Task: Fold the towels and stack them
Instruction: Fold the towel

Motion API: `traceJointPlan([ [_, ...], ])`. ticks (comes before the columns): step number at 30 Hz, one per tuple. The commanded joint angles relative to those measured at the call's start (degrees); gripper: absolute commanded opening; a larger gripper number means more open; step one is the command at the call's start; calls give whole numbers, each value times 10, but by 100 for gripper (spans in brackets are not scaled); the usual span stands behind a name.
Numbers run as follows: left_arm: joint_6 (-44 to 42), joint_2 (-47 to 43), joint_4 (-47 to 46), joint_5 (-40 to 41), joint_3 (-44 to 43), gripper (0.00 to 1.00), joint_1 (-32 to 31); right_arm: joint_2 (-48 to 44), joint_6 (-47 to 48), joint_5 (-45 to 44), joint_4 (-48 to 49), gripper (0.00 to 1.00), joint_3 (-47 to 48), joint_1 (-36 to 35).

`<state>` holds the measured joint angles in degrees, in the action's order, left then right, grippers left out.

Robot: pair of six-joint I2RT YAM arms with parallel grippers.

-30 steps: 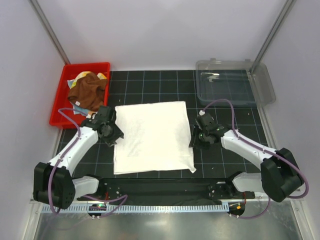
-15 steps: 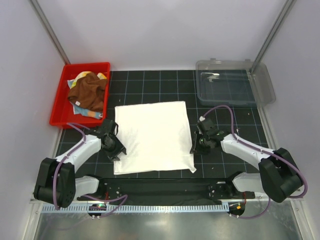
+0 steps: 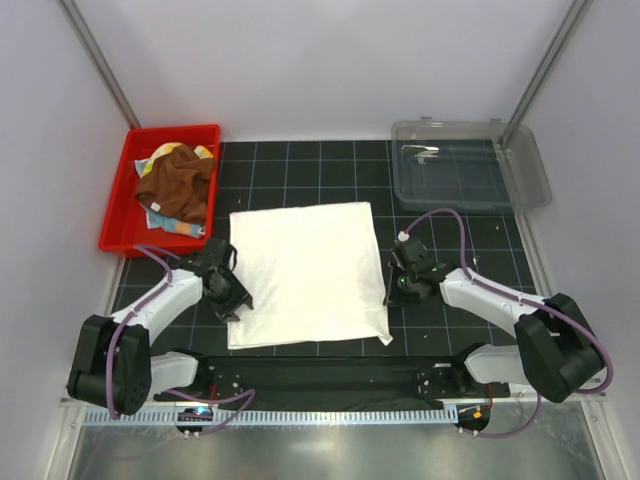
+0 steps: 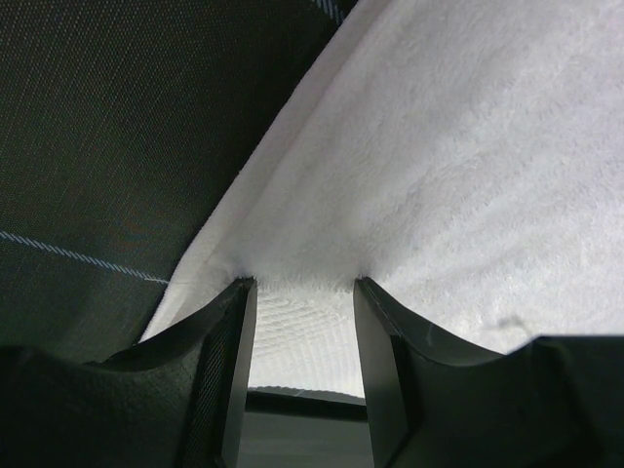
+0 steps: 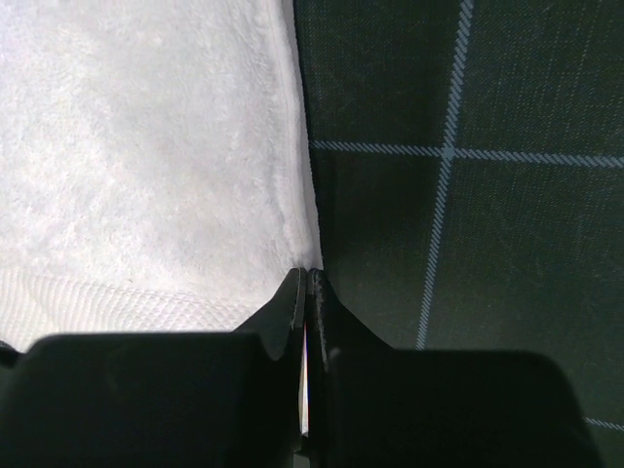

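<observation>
White towel lies flat mid-frame on the black mat. My right gripper is pressed together, pinching its right hem. My left gripper stands spread over its left edge. Upper left, a brown towel heaps in the red bin. A clear tub sits upper right.

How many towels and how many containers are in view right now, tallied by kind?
Towels: 4 (white towel, brown towel, yellow towel, light blue towel, only a corner showing)
Containers: 2 (red bin, clear tub)
Total: 6
</observation>
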<state>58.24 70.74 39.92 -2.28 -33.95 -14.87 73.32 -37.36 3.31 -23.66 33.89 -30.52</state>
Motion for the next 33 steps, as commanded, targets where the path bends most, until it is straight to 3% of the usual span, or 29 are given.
traceJointPlan([
  [1,-8,21,-20,61,28,49,0,-13,22,-64,0,1,6,-1],
  [23,-4,31,-12,84,27,49,0,2,79,-125,4,2,32,-1],
  [27,-16,17,8,56,-2,51,1,0,77,-102,-19,16,46,-1],
  [31,-58,8,56,71,-102,53,0,-12,55,-131,-108,41,109,-1],
  [33,-81,20,65,96,-146,56,0,-17,62,-137,-127,46,158,-1],
])
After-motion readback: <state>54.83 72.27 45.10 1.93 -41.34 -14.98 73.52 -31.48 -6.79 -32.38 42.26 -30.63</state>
